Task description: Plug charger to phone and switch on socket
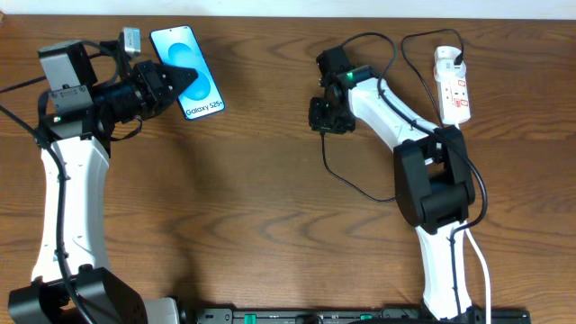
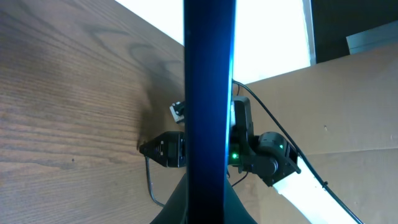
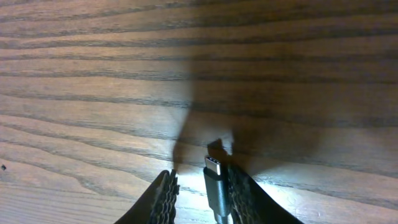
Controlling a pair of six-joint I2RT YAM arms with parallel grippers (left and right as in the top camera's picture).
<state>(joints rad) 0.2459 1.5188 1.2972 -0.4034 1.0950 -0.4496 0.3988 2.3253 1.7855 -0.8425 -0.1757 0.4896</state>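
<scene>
The phone (image 1: 180,49), blue screen up with "Galaxy S25" text, is at the far left, and my left gripper (image 1: 180,79) is shut on its left edge. In the left wrist view the phone (image 2: 209,74) shows edge-on as a dark blue bar between the jaws (image 2: 208,193). The white socket (image 1: 453,85) lies at the far right with the black adapter (image 1: 447,54) plugged in. The charger cable (image 1: 360,191) loops across to my right gripper (image 1: 328,115). The right wrist view shows its metal-tipped plug (image 3: 214,177) between the open fingers (image 3: 200,179), against the right finger, with a gap on the left.
The right arm (image 2: 258,152) shows beyond the phone in the left wrist view. My left gripper's wrist camera sits by the phone's far left corner. The socket's white cord (image 1: 447,36) runs off the near edge. The wall edge lies just behind the phone.
</scene>
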